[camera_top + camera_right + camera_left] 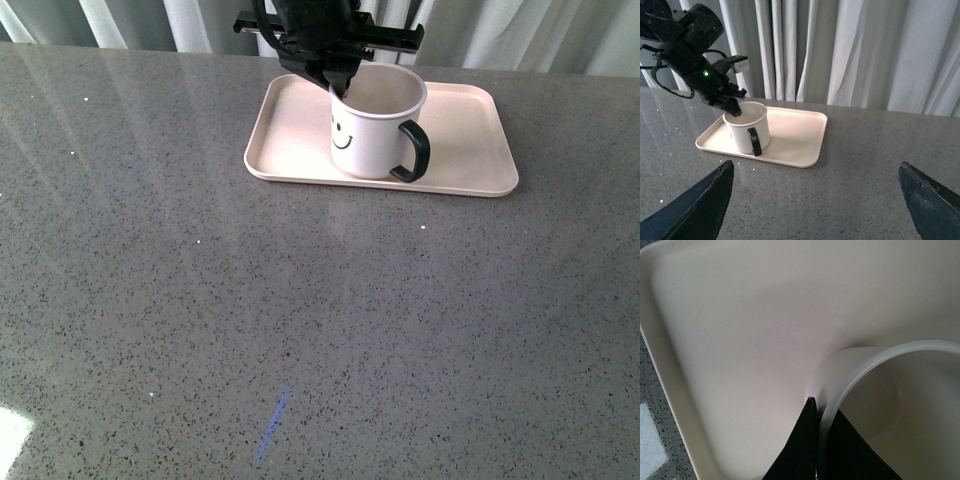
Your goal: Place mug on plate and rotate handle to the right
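White mug (pixel 372 130) stood on the plate (pixel 470 165), centred near its front rim, handle (pixel 415 150) pointing right; the left gripper (pixel 338 88) pinched its rim. Left wrist: fingers (pixel 800 450) clamped the mug's wall. Right wrist: the right gripper (pixel 815 172) gaped wide, empty.

The mug (pixel 375 125) is white with a black smiley face (pixel 343 132) printed on its side, and its handle (pixel 418 150) is glossy black. The plate (pixel 470 150) is a plain pale pinkish cream with no pattern, and the left gripper (pixel 338 90) is black. The table (pixel 200 300) is grey, speckled all over with dark and white flecks and marked by one short blue streak (pixel 273 425); the curtains (pixel 865 50) are pale grey-white.
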### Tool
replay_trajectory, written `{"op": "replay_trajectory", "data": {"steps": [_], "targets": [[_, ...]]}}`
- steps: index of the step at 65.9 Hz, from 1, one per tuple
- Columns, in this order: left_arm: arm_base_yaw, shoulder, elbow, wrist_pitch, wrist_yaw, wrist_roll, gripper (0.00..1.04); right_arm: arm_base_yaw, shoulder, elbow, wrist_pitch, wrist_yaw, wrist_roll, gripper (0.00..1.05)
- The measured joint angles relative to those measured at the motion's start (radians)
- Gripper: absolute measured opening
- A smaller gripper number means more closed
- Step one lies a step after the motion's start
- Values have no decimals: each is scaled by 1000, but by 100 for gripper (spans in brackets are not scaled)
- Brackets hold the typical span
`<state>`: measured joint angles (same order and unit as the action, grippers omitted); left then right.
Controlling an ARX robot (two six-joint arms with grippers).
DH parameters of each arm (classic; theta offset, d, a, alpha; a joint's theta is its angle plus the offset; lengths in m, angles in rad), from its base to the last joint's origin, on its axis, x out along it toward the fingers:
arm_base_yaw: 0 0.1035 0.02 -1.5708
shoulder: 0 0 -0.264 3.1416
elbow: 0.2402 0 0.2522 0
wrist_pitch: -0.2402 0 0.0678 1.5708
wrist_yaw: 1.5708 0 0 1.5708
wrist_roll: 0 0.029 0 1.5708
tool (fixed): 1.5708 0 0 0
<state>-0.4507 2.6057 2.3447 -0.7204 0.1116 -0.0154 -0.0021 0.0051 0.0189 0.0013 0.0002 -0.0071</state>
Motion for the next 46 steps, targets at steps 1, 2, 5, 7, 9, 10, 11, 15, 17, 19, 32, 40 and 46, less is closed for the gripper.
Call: {"op": "replay_trajectory", "data": {"steps": [1, 2, 5, 7, 9, 10, 11, 15, 17, 19, 32, 40, 46], "targets": [[0, 1, 0, 0, 0, 0, 2, 0, 0, 0, 0, 0, 0, 96], [0, 2, 0, 0, 0, 0, 2, 0, 0, 0, 0, 0, 0, 96], [-1, 2, 0, -1, -2, 0, 2, 0, 0, 0, 0, 0, 0, 96], [-2, 2, 0, -1, -3, 0, 2, 0, 0, 0, 0, 0, 0, 96], [-2, 2, 0, -1, -3, 0, 2, 0, 0, 0, 0, 0, 0, 96], [-2, 2, 0, -1, -3, 0, 2, 0, 0, 0, 0, 0, 0, 96], [-2, 2, 0, -1, -3, 0, 2, 0, 0, 0, 0, 0, 0, 96], [-2, 2, 3, -1, -2, 0, 2, 0, 0, 0, 0, 0, 0, 96], [-2, 2, 5, -1, -2, 0, 2, 0, 0, 0, 0, 0, 0, 96], [-2, 3, 6, -1, -2, 0, 2, 0, 0, 0, 0, 0, 0, 96], [-2, 14, 23, -8, -3, 0, 2, 0, 0, 0, 0, 0, 0, 96], [-5, 14, 25, -8, -2, 0, 23, 0, 0, 0, 0, 0, 0, 96], [-9, 14, 30, -8, -2, 1, 45, 0, 0, 0, 0, 0, 0, 96]]}}
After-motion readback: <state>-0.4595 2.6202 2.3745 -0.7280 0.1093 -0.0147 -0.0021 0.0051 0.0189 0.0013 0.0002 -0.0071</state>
